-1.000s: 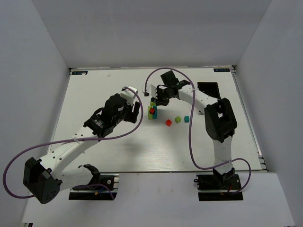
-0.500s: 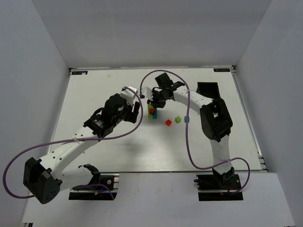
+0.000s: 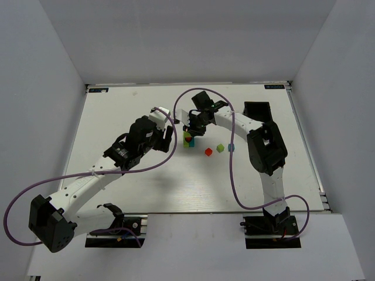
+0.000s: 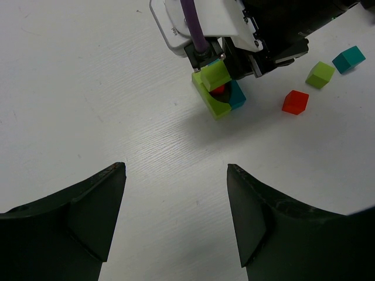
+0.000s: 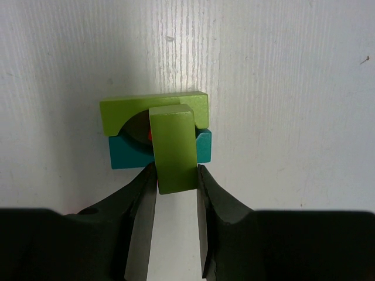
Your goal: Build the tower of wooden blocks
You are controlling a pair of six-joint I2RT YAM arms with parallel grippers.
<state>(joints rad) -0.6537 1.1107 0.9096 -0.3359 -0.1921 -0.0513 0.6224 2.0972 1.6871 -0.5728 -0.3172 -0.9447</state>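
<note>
- Between the right pincer's (image 5: 176,173) fingers: 1 lime-yellow wooden block (image 5: 174,146), clamped.
- Since 1 s ago it has moved only slightly over the lime, teal and red wood block tower (image 3: 187,141), now directly beneath.
- Judgement: placement imminent, block not released.
- Idle left pincer (image 4: 176,170): spread wide, empty; tower ahead of it.
- Writing: 2 blue corner stickers (image 3: 97,90) far beyond both pincers, unreadable.

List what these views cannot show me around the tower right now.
Right wrist: the held lime block covers the stacked red cube; only a sliver shows.
Top external: the right fingers hide the top of the tower.
Any view: contact between block and tower cannot be told.
</note>
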